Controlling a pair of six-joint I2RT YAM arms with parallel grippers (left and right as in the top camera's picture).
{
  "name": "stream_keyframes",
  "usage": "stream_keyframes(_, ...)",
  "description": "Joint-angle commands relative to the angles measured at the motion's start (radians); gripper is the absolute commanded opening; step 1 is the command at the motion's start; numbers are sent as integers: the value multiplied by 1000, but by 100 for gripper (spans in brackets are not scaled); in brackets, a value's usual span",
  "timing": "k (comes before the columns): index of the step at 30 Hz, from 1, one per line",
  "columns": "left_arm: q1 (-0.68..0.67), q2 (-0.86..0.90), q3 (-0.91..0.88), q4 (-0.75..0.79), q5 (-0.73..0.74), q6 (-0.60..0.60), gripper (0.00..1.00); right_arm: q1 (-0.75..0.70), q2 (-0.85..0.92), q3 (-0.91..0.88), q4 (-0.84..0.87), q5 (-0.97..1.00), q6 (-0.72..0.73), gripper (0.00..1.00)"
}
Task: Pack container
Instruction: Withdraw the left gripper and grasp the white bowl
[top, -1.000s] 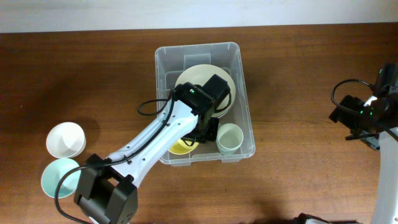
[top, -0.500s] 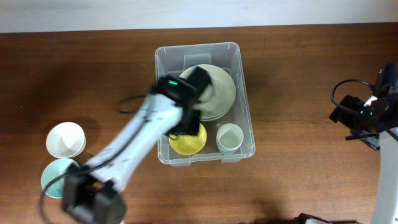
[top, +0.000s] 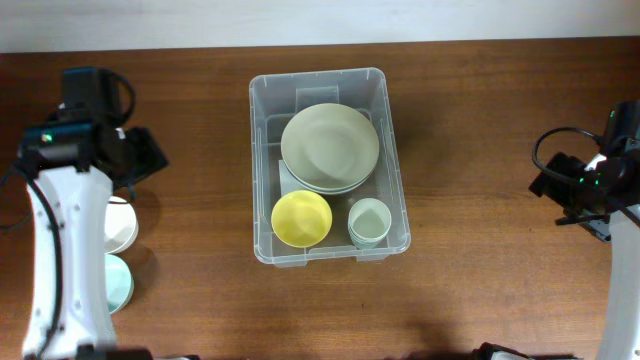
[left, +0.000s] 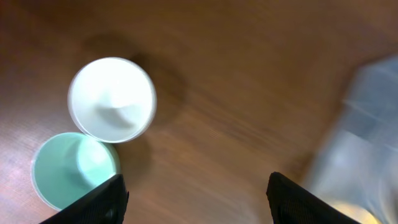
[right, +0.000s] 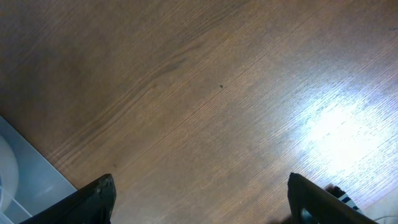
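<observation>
Swung out of the container (top: 318, 76), our left arm (top: 60, 230) is now hanging over the wooden table's (top: 480, 120) left side, its left gripper (left: 196, 202) spreading empty fingers above a white bowl (left: 112, 99) and a teal bowl (left: 71, 168). Our right gripper (right: 205, 202) is idling far right, fingers apart. Mid-table, the clear round-cornered container is holding a pale green plate (top: 329, 148), a yellow bowl (top: 301, 218) and a small cup (top: 368, 221).

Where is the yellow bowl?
In the overhead view, the yellow bowl sits inside the clear container, in its front-left corner, next to the pale green cup and just in front of the stacked plates.
</observation>
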Motion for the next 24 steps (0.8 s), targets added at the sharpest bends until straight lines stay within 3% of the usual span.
stream_keyframes(1,90,116,-69,48,10,47,74,-5,-18,8,3,5,-8,84)
stream_keyframes(7,181,329,-82,129,120,96,73,-5,-18,8,3,5,-8,84)
stream_keyframes(16,190,554,-82,159,126,109,71,-5,-18,8,3,5,-9,84)
stream_keyframes(18,190,573,-82,160,126,109,60,-5,-18,8,3,5,-9,84)
stream_keyframes(21,187,569,-79,160,127,108,30,-5,-18,8,3,5,-9,84)
stream_keyframes(24,180,562,-59,155,133,108,23,-5,-18,8,3,5,-8,84)
